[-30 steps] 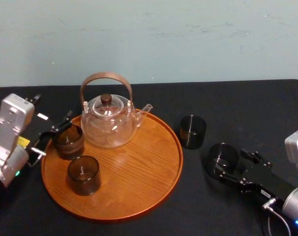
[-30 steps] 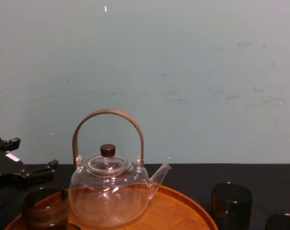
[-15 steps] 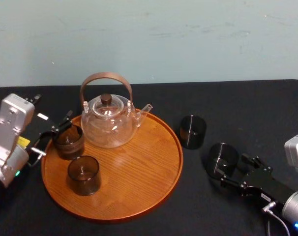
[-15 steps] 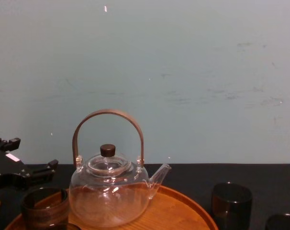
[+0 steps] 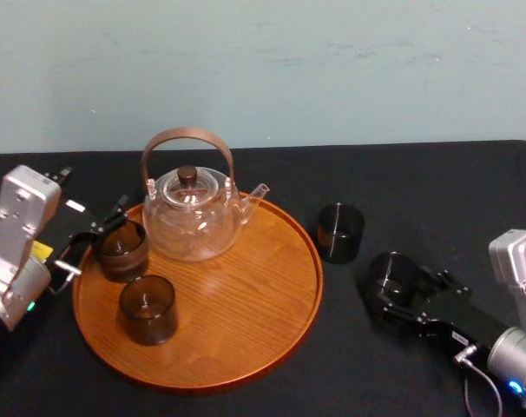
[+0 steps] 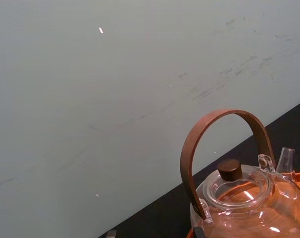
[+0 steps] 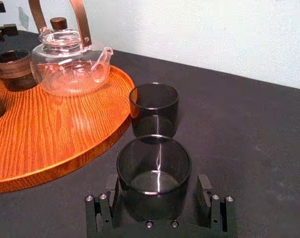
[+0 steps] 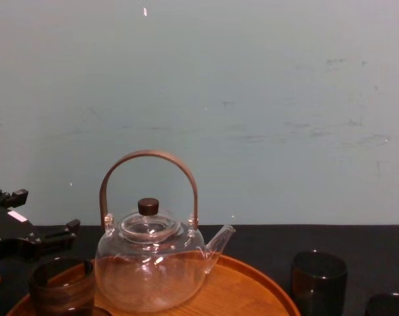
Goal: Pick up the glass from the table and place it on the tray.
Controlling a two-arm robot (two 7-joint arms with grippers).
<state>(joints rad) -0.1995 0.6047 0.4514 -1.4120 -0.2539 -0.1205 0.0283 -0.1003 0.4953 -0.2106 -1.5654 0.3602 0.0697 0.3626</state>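
A dark smoked glass (image 5: 391,276) stands on the black table right of the round wooden tray (image 5: 246,295). My right gripper (image 5: 402,293) is open around it. In the right wrist view that glass (image 7: 154,174) sits between the two fingers (image 7: 205,191), with a small gap on one side. A second dark glass (image 5: 339,232) stands on the table just beyond it, closer to the tray's rim. Two more glasses (image 5: 147,308) stand on the tray. My left gripper (image 5: 94,239) is open at the tray's left edge, beside the far one (image 5: 121,248).
A clear glass teapot (image 5: 192,217) with a brown hoop handle stands at the back of the tray. The tray's front and right parts are bare wood. A pale wall rises behind the table. The table's right side is bare black cloth.
My right gripper has slid forward, so the table glass now sits deeper between its fingers. The left arm, tray and other glasses have not moved.
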